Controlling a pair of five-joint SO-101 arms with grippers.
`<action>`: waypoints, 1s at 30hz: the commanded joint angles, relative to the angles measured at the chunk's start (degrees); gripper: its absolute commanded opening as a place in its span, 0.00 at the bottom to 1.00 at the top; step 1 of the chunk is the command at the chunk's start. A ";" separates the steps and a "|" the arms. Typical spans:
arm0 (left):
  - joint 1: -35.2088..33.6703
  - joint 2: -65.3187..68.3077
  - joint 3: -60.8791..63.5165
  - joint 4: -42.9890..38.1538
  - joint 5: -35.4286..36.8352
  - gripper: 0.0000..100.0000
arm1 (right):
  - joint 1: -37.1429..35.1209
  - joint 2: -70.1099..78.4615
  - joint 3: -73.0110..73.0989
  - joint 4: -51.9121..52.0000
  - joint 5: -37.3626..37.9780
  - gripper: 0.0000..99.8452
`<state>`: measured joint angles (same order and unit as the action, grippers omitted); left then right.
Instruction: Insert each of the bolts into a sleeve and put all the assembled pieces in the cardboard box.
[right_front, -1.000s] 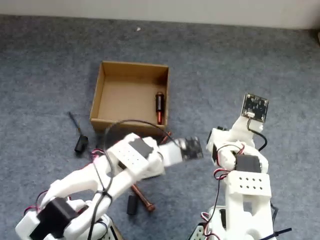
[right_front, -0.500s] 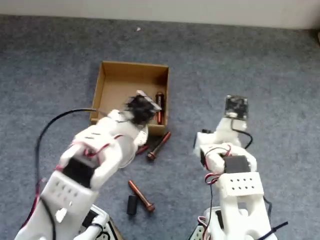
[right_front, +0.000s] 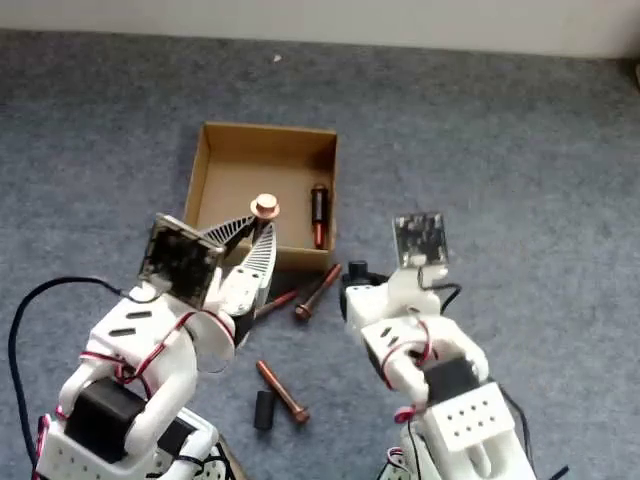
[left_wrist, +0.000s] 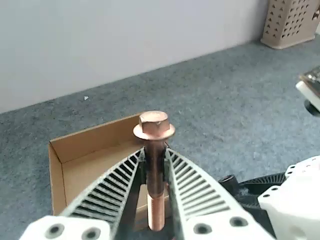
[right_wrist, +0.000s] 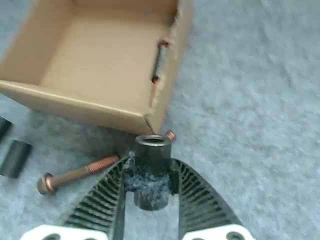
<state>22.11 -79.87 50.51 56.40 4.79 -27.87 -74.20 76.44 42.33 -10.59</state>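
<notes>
Bolt and sleeve, each gripped, beside the cardboard box (right_front: 196, 190).
Left jaws pinch a copper bolt (left_wrist: 154, 131) upright, head up, over the box's 6 o'clock wall. Right jaws pinch a black sleeve (right_wrist: 152, 162), bore up, just off the box's 5 o'clock corner. The high view adds an assembled piece (right_front: 319, 214) along the box's 3 o'clock wall, plus loose bolts (right_front: 282, 390) and a spare sleeve (right_front: 263, 409) on the desk (right_front: 520, 150) at 6 o'clock.

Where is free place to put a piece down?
Free: the cardboard box floor left of the assembled piece at its right wall; the carpet beyond and right of the box. Crowded: in front of the box, with loose bolts and a sleeve.
</notes>
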 joint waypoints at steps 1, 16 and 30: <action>-0.66 -1.89 -0.48 -4.57 1.76 0.01 | -3.38 -8.84 3.82 -6.11 4.57 0.00; 5.23 -2.24 0.04 -9.14 9.23 0.01 | -15.78 -30.90 17.01 -18.77 11.78 0.00; 4.44 -2.24 4.62 -13.36 9.41 0.01 | -15.87 -30.90 16.57 -22.46 11.78 0.00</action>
<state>29.41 -81.36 55.52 45.58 13.49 -43.08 -104.00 94.11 21.67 0.48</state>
